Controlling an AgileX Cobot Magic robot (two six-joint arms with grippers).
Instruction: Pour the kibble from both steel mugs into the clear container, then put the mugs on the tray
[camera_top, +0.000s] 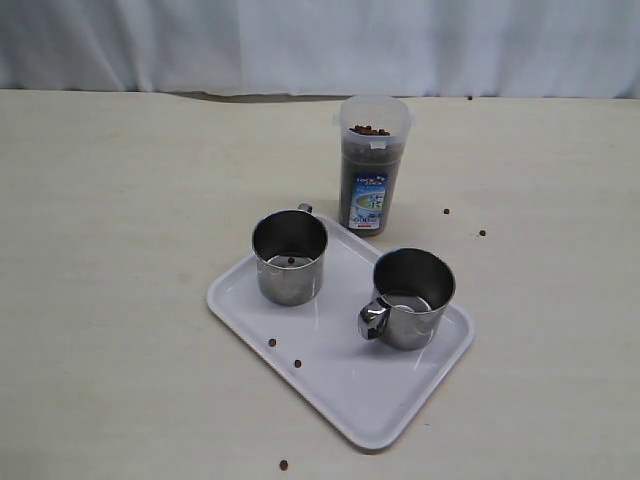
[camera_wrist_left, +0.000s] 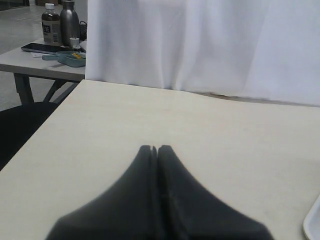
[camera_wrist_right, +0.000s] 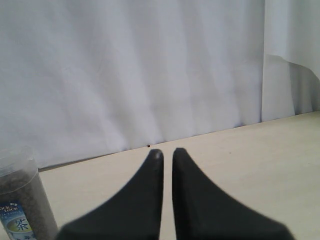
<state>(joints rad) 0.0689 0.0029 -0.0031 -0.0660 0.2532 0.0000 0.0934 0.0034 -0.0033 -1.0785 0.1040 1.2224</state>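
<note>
Two steel mugs stand upright on the white tray (camera_top: 400, 405): the left mug (camera_top: 288, 280) with a single pellet inside, and the right mug (camera_top: 414, 310) with its handle toward the front. Behind the tray stands the clear container (camera_top: 372, 170), filled nearly to the rim with kibble (camera_top: 368, 130). Neither arm shows in the exterior view. My left gripper (camera_wrist_left: 154, 148) is shut and empty, hovering over bare table, with a tray corner (camera_wrist_left: 313, 223) at the edge. My right gripper (camera_wrist_right: 167, 151) is shut to a thin slit and holds nothing; the container (camera_wrist_right: 21, 200) is off to its side.
Two loose pellets (camera_top: 271, 342) lie on the tray. Others are scattered on the table, at the front (camera_top: 283, 465) and right of the container (camera_top: 481, 233). A white curtain (camera_top: 300, 40) backs the table. A side table with bottles (camera_wrist_left: 52, 22) stands beyond the left edge.
</note>
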